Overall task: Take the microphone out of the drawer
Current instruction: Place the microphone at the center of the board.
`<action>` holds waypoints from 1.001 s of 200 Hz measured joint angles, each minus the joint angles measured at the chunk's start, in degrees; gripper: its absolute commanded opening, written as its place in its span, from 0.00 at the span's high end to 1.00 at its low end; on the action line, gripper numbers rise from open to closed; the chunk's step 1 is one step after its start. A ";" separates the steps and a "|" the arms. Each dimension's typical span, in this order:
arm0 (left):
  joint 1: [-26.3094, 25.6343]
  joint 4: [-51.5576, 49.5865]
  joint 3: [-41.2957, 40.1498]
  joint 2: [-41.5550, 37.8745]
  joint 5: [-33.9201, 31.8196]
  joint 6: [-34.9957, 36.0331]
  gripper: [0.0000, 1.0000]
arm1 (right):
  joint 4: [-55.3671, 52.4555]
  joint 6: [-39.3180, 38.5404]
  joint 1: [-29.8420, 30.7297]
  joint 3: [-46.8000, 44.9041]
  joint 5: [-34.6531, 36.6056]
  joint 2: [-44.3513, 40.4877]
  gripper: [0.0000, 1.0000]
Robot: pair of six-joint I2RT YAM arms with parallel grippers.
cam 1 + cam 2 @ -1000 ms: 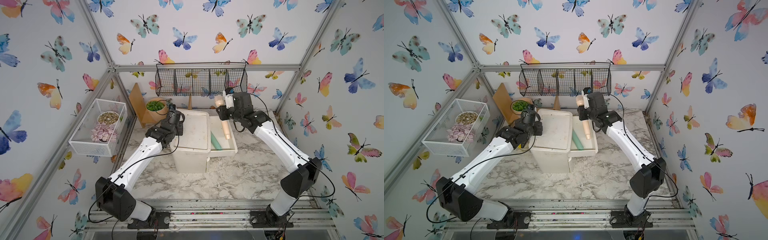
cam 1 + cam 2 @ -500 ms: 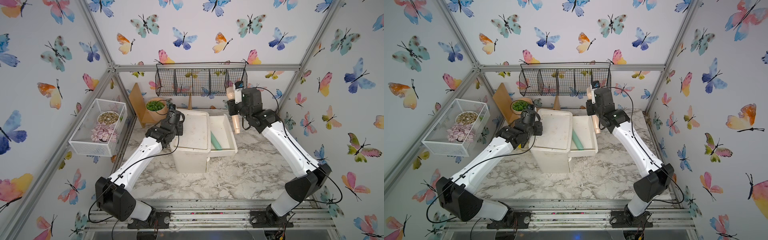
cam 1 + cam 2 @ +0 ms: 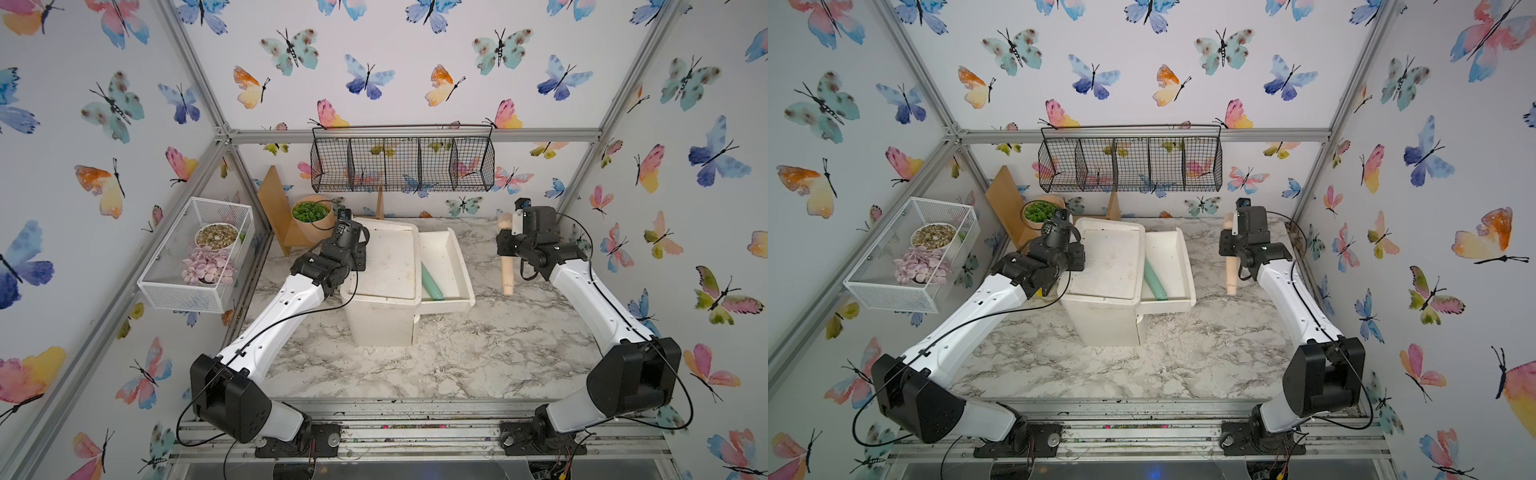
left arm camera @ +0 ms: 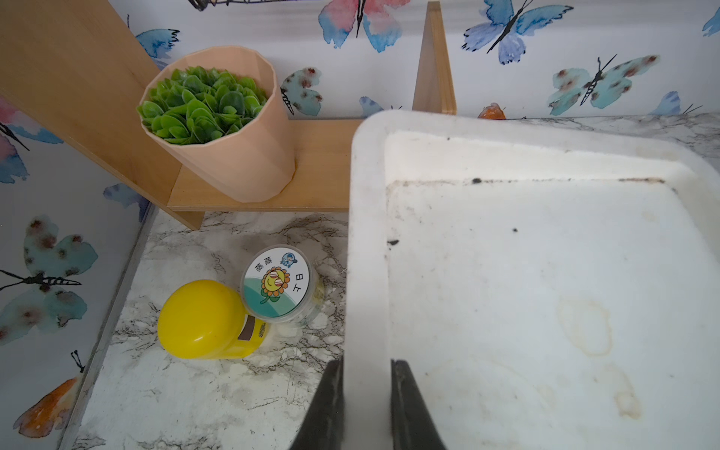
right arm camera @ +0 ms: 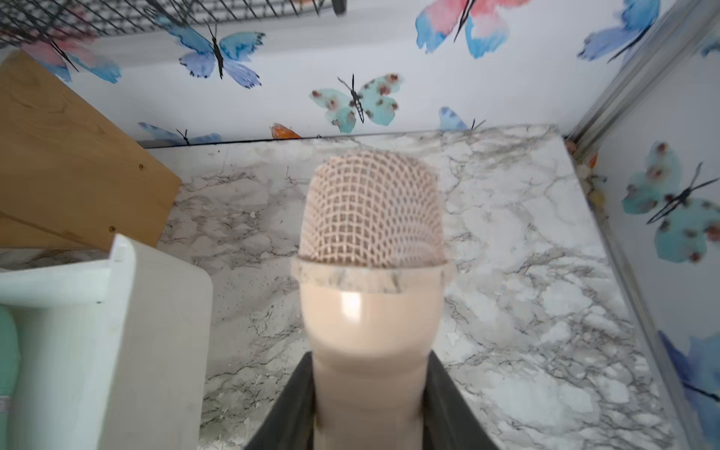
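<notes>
The microphone (image 3: pixel 507 272) was already out of the open drawer (image 3: pixel 464 272), gripped by the right hand (image 5: pixel 370 401) near the desk's (image 3: pixel 457 357) back right corner. The left hand (image 4: pixel 367 393) was clamped on the cabinet (image 4: pixel 366 233) rim. Probably only setting the microphone down remained.

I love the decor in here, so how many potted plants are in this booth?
2. A green plant sits in a peach pot on the wooden shelf at the back. A pink plant sits inside the white wire basket. Others may be hidden.
</notes>
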 measured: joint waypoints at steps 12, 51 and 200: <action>0.00 0.22 -0.20 -0.13 0.02 0.04 1.00 | 1.20 0.87 -0.46 -3.17 -2.27 0.04 0.77; 0.00 0.50 -0.55 -0.48 0.00 0.33 1.00 | 7.04 3.02 -0.48 -11.30 -8.70 0.96 0.77; 0.07 0.63 -0.81 -0.81 0.00 0.74 1.00 | 15.76 3.17 -0.61 -13.27 -14.78 17.57 0.77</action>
